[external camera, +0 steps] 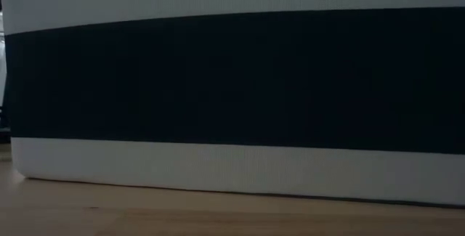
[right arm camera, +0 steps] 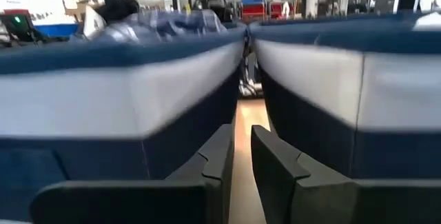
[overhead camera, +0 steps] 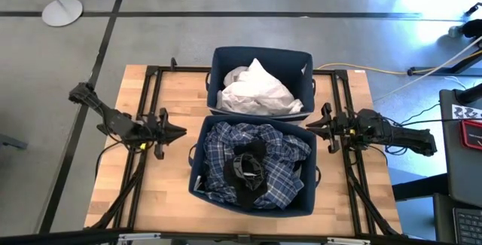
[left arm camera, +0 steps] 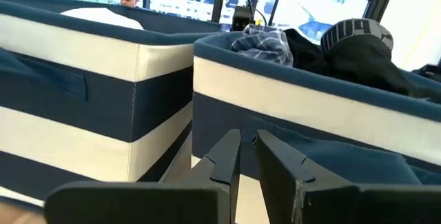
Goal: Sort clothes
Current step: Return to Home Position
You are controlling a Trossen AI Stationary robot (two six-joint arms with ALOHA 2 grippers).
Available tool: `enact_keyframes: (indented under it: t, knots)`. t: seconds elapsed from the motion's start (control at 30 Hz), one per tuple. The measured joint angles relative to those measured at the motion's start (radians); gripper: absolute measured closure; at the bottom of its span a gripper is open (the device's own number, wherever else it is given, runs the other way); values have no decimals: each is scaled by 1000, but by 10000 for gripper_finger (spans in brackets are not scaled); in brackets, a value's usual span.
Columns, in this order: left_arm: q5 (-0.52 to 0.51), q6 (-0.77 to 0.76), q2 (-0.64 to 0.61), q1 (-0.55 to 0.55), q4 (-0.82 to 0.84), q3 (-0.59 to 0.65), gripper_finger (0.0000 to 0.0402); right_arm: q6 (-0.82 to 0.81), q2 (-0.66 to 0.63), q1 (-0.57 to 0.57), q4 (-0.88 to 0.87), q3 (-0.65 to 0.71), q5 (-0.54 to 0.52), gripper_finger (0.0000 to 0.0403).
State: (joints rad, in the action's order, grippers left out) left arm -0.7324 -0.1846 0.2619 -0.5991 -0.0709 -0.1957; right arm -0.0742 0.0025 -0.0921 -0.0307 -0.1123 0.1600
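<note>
While clothes (overhead camera: 256, 162) fill the bins (overhead camera: 223, 58), left hand (overhead camera: 179, 132) faces right hand (overhead camera: 310, 127).

Materials and finish: table, bins, clothes, grippers.
The table (overhead camera: 173, 200) is pale wood in jointed strips with a smooth satin finish, and it carries a black matt metal frame (overhead camera: 151, 94). The top bin (overhead camera: 223, 58) and bottom bin (overhead camera: 197, 177) are navy woven cloth with white bands, showing a fine matt ribbed weave. The white clothes (overhead camera: 256, 90) are soft, crumpled matt fabric. The plaid garment (overhead camera: 286, 169) is thin woven cloth, and the black garment (overhead camera: 248, 171) is a dull knit. The left gripper (left arm camera: 248, 136) and right gripper (right arm camera: 241, 127) are dark, matt and smooth-faced, and look like plastic.
</note>
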Motion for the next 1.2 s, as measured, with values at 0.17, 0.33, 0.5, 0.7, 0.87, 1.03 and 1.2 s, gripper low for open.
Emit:
enact_keyframes:
  t: [0.17,0.33,0.5,0.7,0.87,1.03,1.2]
  knots:
    - [-1,4,-14,1,2,2,362,-10,0,0,-7,26,1,347]
    - [-1,-10,-13,15,-1,19,362,-24,-1,0,48,79,-11,347]
    - [2,-40,-12,25,-53,88,362,-31,11,0,74,100,-27,347]
    - [23,-24,-12,25,-139,163,361,-10,12,0,76,101,-40,347]
    - [23,-24,-14,26,-149,186,361,-31,13,0,64,102,-79,347]
    - [12,40,-20,31,-151,186,361,-31,13,0,63,102,-79,347]
    - [-22,95,-31,100,-150,186,361,-31,13,0,63,103,-79,347]
